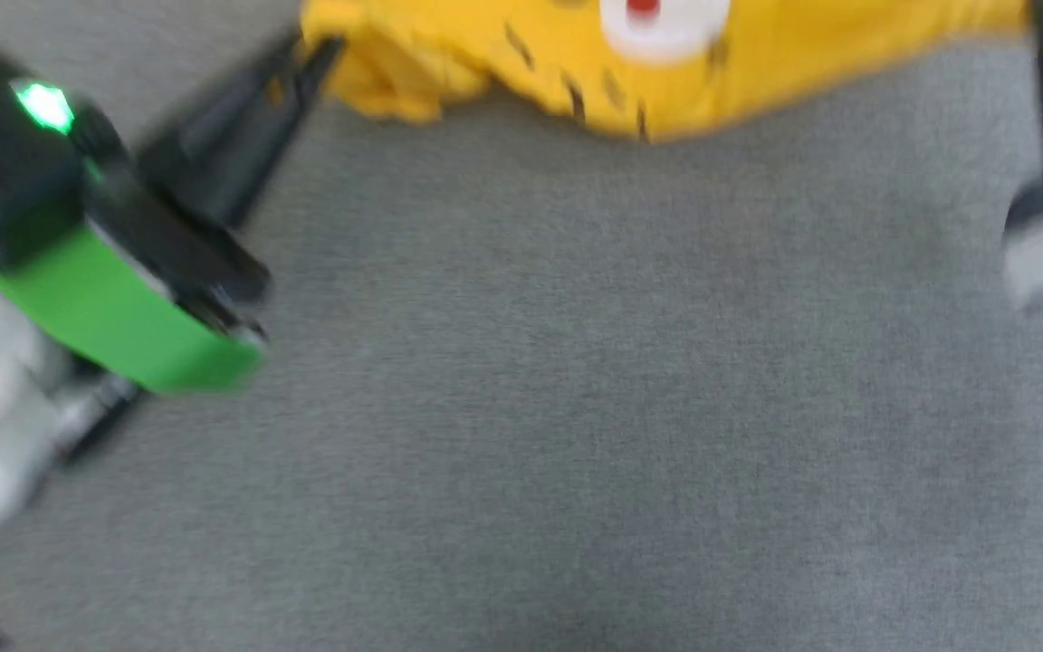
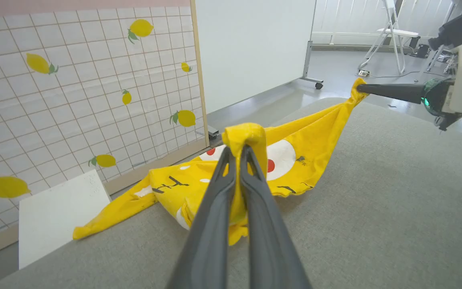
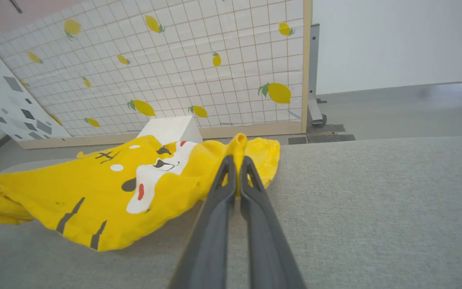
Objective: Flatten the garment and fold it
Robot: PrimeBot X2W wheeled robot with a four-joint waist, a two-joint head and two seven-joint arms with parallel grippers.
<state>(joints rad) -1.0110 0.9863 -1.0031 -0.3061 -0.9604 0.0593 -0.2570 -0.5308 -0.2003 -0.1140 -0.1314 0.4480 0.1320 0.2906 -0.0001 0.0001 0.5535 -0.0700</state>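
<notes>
The grey fabric-covered surface (image 2: 375, 200) carries the garment (image 2: 315, 148), its sagging middle resting near the far edge.

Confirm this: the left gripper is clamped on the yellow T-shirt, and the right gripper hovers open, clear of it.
Not quite. The right gripper is not open: the right wrist view shows its jaws shut on a bunched edge of the yellow T-shirt. The left gripper is clamped on it, as stated.

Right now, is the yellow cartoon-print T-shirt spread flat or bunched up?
Not flat. The bright yellow cartoon-print T-shirt is pinched at two edges by the left gripper and right gripper, sagging creased onto the grey fabric surface.
</notes>
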